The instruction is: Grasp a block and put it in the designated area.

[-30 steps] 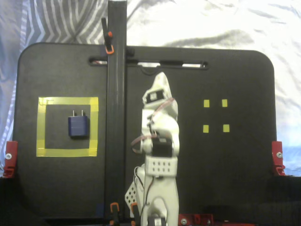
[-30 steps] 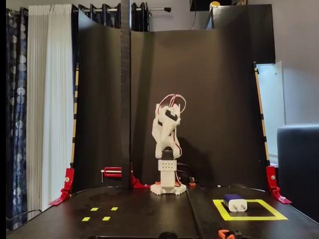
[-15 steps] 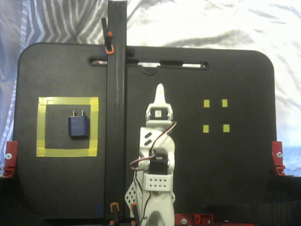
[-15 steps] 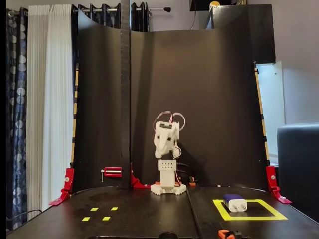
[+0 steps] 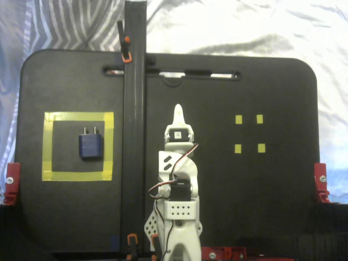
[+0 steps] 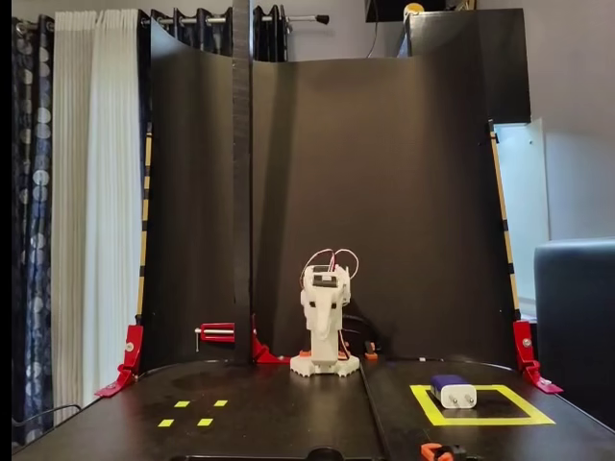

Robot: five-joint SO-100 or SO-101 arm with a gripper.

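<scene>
The dark-blue block lies inside the yellow-taped designated area at the left of the desk in the top-down fixed view, prongs pointing far. The white arm is folded at centre, its gripper well apart, empty, fingers together.

- The block lies inside the designated area, left of centre in a fixed view from above; lower right in a fixed view from the front
- The arm stands folded at the lower middle of the bench
- Four tape squares sit right of the arm, well apart from the block
- A flat bar lies between arm and area
</scene>
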